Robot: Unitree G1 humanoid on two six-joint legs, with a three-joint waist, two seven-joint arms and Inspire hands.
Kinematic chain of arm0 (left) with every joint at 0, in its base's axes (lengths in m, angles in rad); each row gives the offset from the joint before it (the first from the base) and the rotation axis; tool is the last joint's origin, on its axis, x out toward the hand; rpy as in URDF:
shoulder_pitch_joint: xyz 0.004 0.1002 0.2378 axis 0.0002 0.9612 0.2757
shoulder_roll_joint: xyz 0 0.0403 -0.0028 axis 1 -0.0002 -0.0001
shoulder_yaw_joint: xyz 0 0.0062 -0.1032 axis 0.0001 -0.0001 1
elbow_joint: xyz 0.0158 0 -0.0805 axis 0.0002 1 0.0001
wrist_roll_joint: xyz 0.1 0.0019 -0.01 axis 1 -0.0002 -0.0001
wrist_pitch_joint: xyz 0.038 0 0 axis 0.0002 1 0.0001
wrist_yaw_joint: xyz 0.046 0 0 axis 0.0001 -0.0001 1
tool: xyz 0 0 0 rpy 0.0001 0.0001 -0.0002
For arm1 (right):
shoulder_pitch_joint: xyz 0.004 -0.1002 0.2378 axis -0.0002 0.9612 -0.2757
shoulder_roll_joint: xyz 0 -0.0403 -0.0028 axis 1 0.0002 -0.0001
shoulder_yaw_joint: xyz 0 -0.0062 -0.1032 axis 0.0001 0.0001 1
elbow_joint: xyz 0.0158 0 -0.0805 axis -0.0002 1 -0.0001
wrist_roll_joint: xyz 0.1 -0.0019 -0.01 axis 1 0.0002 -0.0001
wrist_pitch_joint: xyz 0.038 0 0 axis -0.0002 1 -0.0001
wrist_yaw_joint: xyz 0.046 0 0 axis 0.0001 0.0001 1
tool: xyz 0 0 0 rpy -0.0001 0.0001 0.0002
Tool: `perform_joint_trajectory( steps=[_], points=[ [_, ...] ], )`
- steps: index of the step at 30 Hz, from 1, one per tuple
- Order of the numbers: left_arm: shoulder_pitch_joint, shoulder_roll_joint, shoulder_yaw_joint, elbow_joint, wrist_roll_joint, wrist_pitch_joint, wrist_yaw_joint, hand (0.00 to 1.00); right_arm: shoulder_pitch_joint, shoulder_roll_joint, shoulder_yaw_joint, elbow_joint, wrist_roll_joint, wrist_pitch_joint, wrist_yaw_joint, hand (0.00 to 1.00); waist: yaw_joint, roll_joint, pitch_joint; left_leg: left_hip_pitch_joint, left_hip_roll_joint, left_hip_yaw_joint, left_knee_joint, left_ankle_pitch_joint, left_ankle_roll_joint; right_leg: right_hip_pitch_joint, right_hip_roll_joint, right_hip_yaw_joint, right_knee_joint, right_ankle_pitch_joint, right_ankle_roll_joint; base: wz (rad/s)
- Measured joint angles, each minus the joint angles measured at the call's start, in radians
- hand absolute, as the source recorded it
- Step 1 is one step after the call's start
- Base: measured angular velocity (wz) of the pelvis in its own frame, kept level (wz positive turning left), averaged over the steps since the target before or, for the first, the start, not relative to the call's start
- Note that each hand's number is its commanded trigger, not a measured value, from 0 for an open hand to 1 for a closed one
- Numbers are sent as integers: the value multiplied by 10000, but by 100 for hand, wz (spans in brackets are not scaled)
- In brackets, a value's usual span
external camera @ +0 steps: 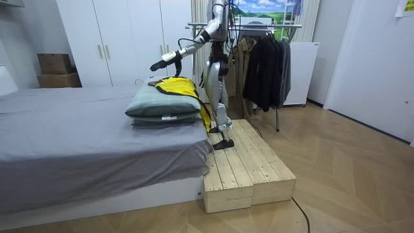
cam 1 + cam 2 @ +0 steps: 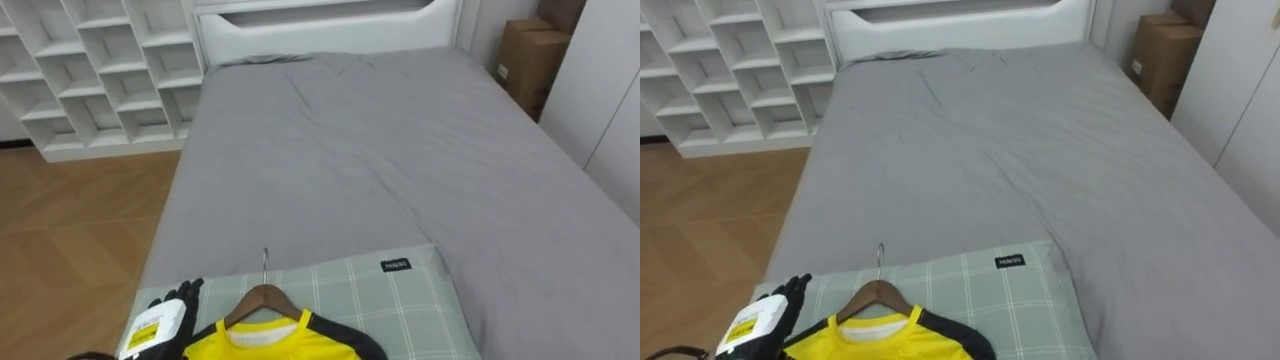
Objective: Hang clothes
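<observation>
The yellow shirt (image 2: 268,343), with dark sleeves, is on a wooden hanger (image 2: 262,300) and lies flat on the green checked pillow (image 2: 400,300). The hanger's metal hook points up the pillow toward the headboard (image 2: 330,25). The left hand (image 2: 165,318) is at the pillow's left edge, just beside the hanger's left shoulder. Its fingers are stretched out fairly straight and hold nothing; whether it touches the pillow cannot be told. In the room view the pillow tops a small stack at the foot of the grey bed (image 2: 380,150), and the robot stands upright on a low wooden platform (image 1: 249,168) right behind the pillow, its left arm reaching out over it. The right hand (image 1: 204,83) hangs by the robot's hip, away from the pillow, and its state cannot be told. Behind the robot, on the side away from the pillow, stands a clothes rack (image 1: 259,26) hung with dark garments (image 1: 265,65).
</observation>
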Motion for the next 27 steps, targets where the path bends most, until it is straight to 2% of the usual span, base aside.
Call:
perform_joint_trajectory(
  steps=[4, 8, 11, 13, 17, 20, 22, 27],
  points=[
    [-873, 37, 12, 427, -18, -5, 0, 0, -344, -121, 54, 130, -46, 2, -80, 0, 11, 94, 51, -417, 24, 25, 233, 20, 23, -490, 0, 56, 218, 1, -2, -1],
    [-1654, 114, -6, 803, 17, -53, 72, 0, -697, -125, 326, 270, -62, 5, -256, 0, -20, 79, 77, -847, 73, 161, 394, 32, 45, -920, 1, 63, 400, 19, -3, -1],
    [-2369, 217, -2, 1393, -19, -145, 175, 0, -895, -125, 430, 235, -139, -1, -296, 0, -31, 21, 132, -1119, 101, 245, 530, 41, 59, -1271, -5, 125, 624, 19, -3, -5],
    [-2919, 253, -17, 1908, -58, -279, 300, 0, -1116, -129, 733, 231, -112, -18, -360, 0, -46, -38, 200, -1418, 109, 268, 665, 59, 89, -1570, -12, 159, 731, 19, -2, -2],
    [-3326, 332, -27, 2234, -599, -479, 310, 0, -1250, -154, 1008, 102, -143, -60, -380, 0, -115, -61, 243, -1962, 131, 271, 885, 83, 129, -2125, -9, 180, 956, 24, 5, 0],
    [-3638, 480, -47, 2382, -801, -477, 345, 0, -1327, -246, 1261, -53, -103, -136, -403, 0, -228, -10, 298, -2440, 145, 272, 1048, 109, 167, -2663, -12, 203, 1237, 24, 5, -1],
    [-3975, 499, -51, 2689, -910, -484, 553, 0, -1405, -245, 1469, -141, -82, -216, -585, 0, -254, -18, 340, -2642, 148, 312, 1061, 136, 192, -2977, -21, 269, 1415, 24, 6, -6],
    [-4379, 525, -337, 2984, -1419, -479, 604, 0, -1814, -215, 1567, -131, -87, -184, -824, 0, -370, 32, 442, -3030, 244, 607, 1235, 156, 212, -3497, -22, 421, 1742, 22, 7, -10]
  ],
)
